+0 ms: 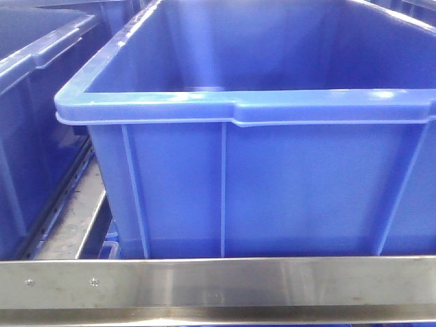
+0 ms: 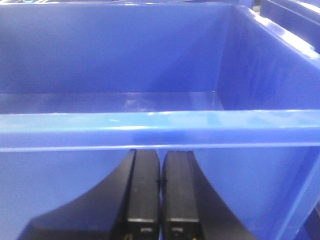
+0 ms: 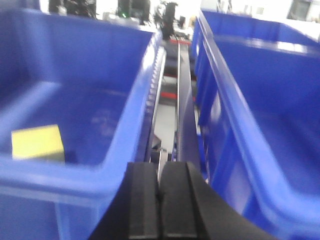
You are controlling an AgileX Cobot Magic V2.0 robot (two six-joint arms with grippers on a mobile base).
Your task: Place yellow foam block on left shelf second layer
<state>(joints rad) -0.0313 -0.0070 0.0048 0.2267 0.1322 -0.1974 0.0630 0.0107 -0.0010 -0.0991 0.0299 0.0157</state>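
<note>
Yellow foam block (image 3: 38, 143) rests inside the blue bin (image 3: 120, 150), so my right hand (image 3: 160, 210) and left hand (image 2: 160, 200), both closed and empty, hold nothing.

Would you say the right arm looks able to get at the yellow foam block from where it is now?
Probably yes. The yellow foam block lies uncovered in the open blue bin, left of the right hand. The bin's near rim stands between them, so the shut hand would likely need to rise over it and open.
</note>
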